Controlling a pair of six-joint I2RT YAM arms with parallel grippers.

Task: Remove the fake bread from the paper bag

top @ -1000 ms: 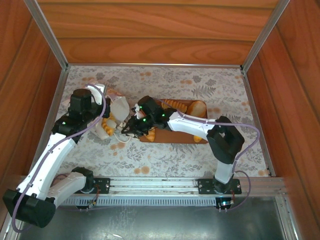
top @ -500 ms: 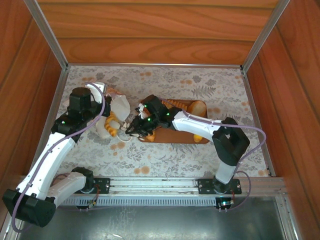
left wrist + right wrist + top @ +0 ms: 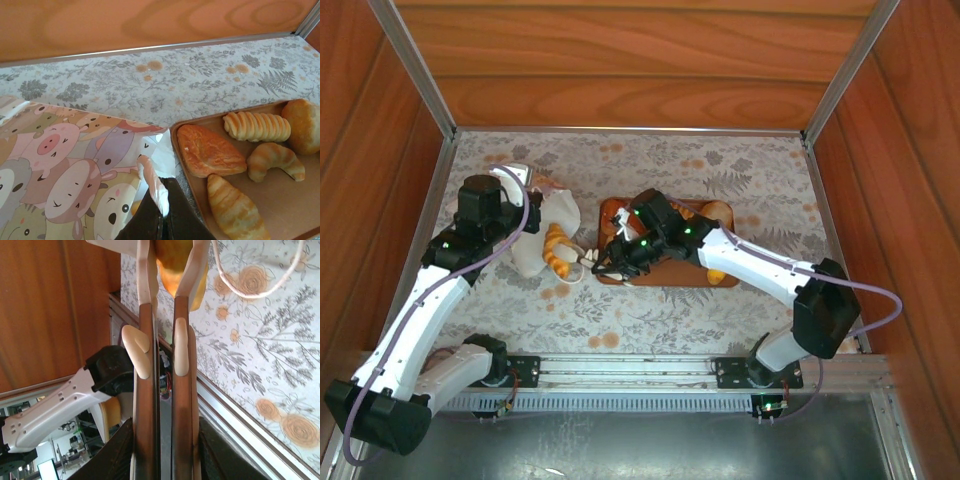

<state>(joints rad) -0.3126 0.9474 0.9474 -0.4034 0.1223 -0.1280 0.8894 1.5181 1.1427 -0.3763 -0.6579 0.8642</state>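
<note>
The paper bag (image 3: 542, 228) lies on its side left of the tray, its mouth facing right. My left gripper (image 3: 534, 212) is shut on the bag's rim; the left wrist view shows the gripper (image 3: 164, 200) pinching the pink-white paper edge of the bag (image 3: 65, 170). A croissant (image 3: 557, 250) pokes out of the bag's mouth. My right gripper (image 3: 609, 262) hovers at the tray's left end, shut on tongs that clamp a golden pastry (image 3: 170, 260). The brown tray (image 3: 292, 200) holds several pastries: a flat triangular one (image 3: 210, 150), a ridged roll (image 3: 256, 126) and a round bun (image 3: 302, 125).
The bag's white cord handle (image 3: 260, 285) lies loose on the floral tablecloth (image 3: 720, 165) between bag and tray. Wooden walls close in the back and both sides. A metal rail (image 3: 640, 370) runs along the near edge.
My right gripper has drawn back rightward from the bag's mouth to the tray's left end, carrying a pastry. A croissant now shows more at the bag's opening. The left gripper stays put.
</note>
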